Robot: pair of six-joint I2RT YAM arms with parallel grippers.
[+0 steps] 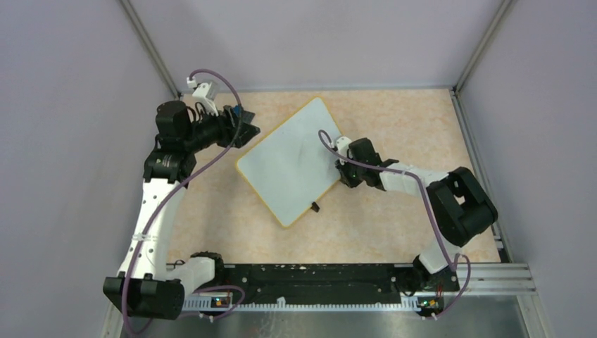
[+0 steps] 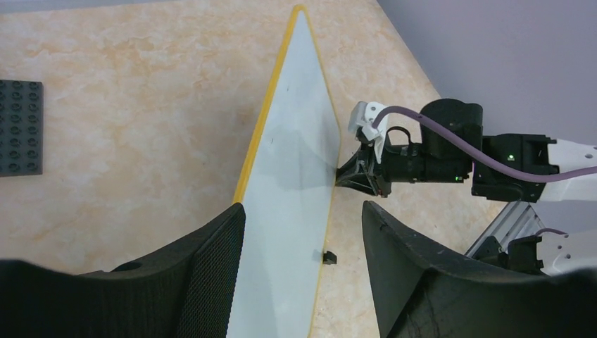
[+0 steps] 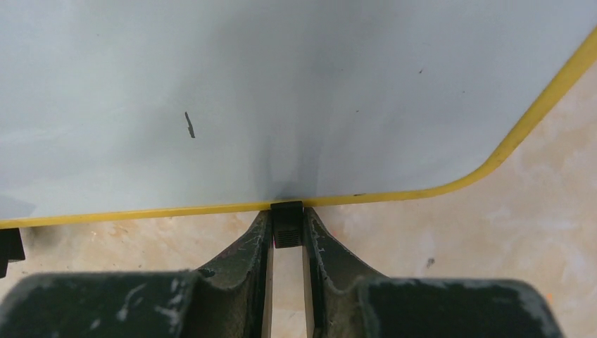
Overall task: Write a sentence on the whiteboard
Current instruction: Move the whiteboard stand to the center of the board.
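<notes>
The whiteboard, white with a thin yellow rim, lies at an angle on the table. Its surface is blank except for one short black mark; no sentence shows. My right gripper is shut on a small black clip foot on the board's right edge, also seen in the top view. My left gripper is open high above the table, near the board's far-left edge. The board runs below the gap between its fingers. They do not touch it.
A dark studded plate lies on the table behind the left gripper, by the back-left wall. A second clip foot sticks out from the board's near edge. Grey walls close in the tan table on three sides.
</notes>
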